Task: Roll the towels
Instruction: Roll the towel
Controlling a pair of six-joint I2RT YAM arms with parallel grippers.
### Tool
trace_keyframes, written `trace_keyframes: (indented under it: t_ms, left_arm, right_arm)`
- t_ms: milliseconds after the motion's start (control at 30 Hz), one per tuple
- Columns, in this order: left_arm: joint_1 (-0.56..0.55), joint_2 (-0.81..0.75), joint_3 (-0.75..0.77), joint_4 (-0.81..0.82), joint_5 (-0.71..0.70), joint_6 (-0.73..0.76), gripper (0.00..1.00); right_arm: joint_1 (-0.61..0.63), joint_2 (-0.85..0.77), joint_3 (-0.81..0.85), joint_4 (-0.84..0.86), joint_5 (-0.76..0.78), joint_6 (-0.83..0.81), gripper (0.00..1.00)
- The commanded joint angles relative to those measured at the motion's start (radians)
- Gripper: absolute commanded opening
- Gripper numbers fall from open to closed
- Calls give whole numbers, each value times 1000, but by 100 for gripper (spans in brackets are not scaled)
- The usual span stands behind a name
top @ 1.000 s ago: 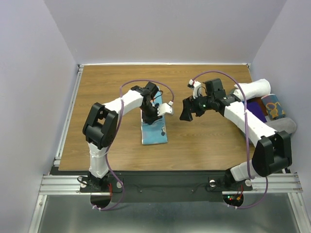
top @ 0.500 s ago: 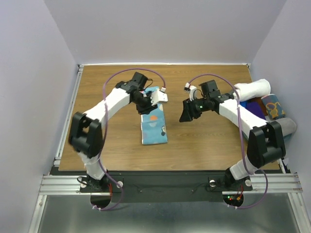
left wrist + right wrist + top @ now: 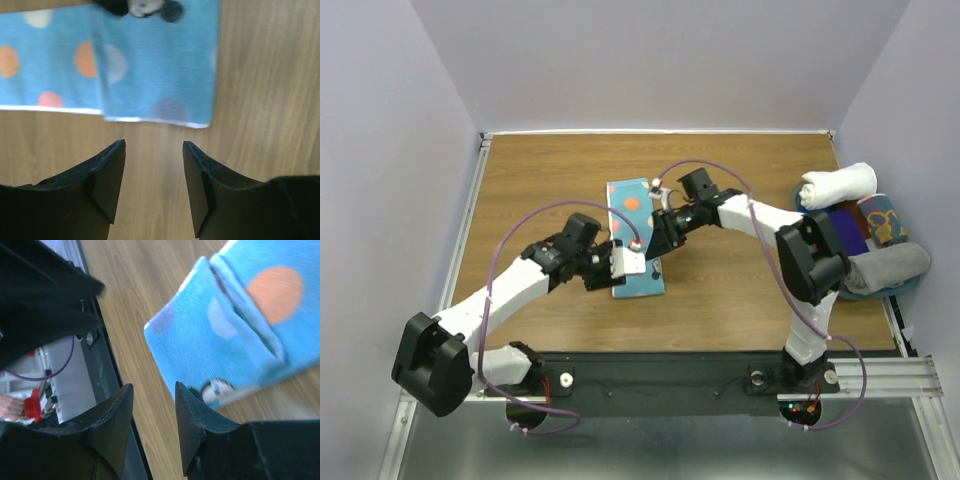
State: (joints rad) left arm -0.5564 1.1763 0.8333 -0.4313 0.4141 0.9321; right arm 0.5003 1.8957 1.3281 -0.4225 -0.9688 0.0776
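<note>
Blue towel [image 3: 628, 200], left arm [image 3: 520, 275] outstretched, right arm [image 3: 750, 212] folded

Left arm [image 3: 505, 290] is stretched way out toward the middle, left tool [image 3: 154, 150] down low, jaws parted, gripping nothing. Right arm [image 3: 755, 212] doubles back inward, right tool [image 3: 154, 390] pointing toward the bases, jaws a bit narrower, also empty.

The light blue towel [image 3: 628, 199] lies flat on the worktop [image 3: 540, 190] near its middle, folded into a long narrow strip running from far to near. It has orange, pink and pale dots, a white hem and a small black-and-white printed figure. One folded layer overlaps another. A rolled towel [image 3: 883, 222], navy with mustard markings, sits at the far right edge.
</note>
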Motion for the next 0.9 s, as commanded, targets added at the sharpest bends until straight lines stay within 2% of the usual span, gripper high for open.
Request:
trace_keyframes:
  t_ms: [0,200,333,600,667,800,833,867]
  left_arm:
    - [-117,-44,-88,132,-118,-6,62]
    - [-290,-50,-198,270,-239,-27,71]
    - [-352,21,-232,339,-290,-36,75]
    - [-384,141,-237,459,-345,-52,77]
    - [-387,164,-235,474,-356,-50,76]
    - [-389,218,-243,477,-386,-36,67]
    - [-389,232,-244,476,-388,-38,65]
    - [-389,240,-240,447,-370,-32,59]
  right_arm:
    - [70,81,22,82,-56,57,44]
    - [90,209,-29,114,46,67,40]
    - [89,243,-40,136,48,103,39]
    - [87,250,-75,142,36,125,39]
    - [83,247,-87,143,32,132,39]
    - [73,237,-104,146,7,146,36]
    - [72,233,-110,148,2,148,33]
    - [72,226,-119,149,-11,146,23]
